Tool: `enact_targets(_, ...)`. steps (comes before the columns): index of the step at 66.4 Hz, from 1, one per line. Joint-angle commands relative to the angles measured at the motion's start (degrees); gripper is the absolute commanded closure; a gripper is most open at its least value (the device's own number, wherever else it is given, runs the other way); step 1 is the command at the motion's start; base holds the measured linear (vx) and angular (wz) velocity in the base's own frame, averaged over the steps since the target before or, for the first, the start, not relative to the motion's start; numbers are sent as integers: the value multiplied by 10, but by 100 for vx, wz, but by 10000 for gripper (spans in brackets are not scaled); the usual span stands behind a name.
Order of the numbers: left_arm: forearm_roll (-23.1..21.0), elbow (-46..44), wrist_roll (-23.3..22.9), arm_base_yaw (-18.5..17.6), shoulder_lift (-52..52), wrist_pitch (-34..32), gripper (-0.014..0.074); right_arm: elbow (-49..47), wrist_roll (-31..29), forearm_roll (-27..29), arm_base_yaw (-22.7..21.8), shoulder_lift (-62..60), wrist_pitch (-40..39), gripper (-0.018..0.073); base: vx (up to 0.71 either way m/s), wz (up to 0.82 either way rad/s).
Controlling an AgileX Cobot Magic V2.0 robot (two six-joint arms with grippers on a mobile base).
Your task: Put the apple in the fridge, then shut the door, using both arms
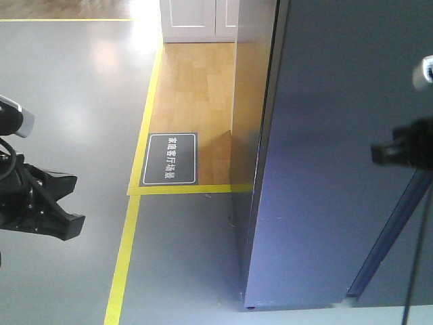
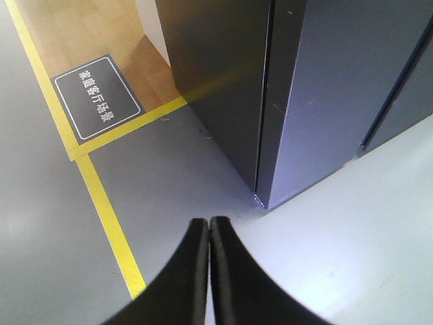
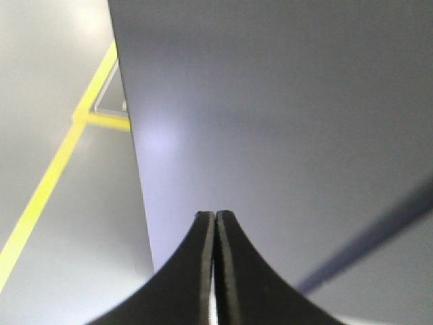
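Observation:
The fridge point(image 1: 252, 101) stands dark grey at the right, and its door point(image 1: 331, 176) lies flush against the body, with only a thin seam between them. The left wrist view shows the same door point(image 2: 338, 88) and fridge point(image 2: 216, 68) from above the floor. My left gripper point(image 2: 208, 221) is shut and empty, hanging over the grey floor short of the fridge's bottom corner. It also shows at the left edge as the left gripper point(image 1: 73, 227). My right gripper point(image 3: 215, 214) is shut and empty, close in front of the door point(image 3: 284, 115). The apple is out of view.
A yellow tape line point(image 1: 125, 257) runs along the grey floor and turns toward the fridge. A dark floor sign point(image 1: 170, 159) lies on the wooden floor point(image 1: 196, 88). A white panelled cabinet point(image 1: 199, 19) stands at the back. The right arm point(image 1: 406, 145) reaches in from the right edge.

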Motion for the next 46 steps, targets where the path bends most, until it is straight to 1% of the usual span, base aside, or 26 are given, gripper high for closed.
enact_targets(1, 0, -14, -5, 0, -5, -35, 603, 29, 29, -30, 0, -61, -1, 562, 0, 0)
enact_targets(10, 0, -14, -5, 0, -5, -35, 603, 81, 74, -87, 0, -124, 56, 562, 0, 0)
enact_targets(14, 0, -14, -5, 0, -5, -35, 603, 97, 88, -100, 0, -152, 81, 562, 0, 0)
enact_targets(25, 0, -14, -5, 0, -5, -35, 603, 119, 88, -100, 0, -218, 148, 562, 0, 0)
enact_targets(36, 0, -14, -5, 0, -5, -35, 603, 135, 88, -90, 0, -280, 183, 562, 0, 0)
enact_targets(46, 0, -14, -5, 0, -5, -35, 603, 165, 87, -82, 0, -325, 198, 562, 0, 0)
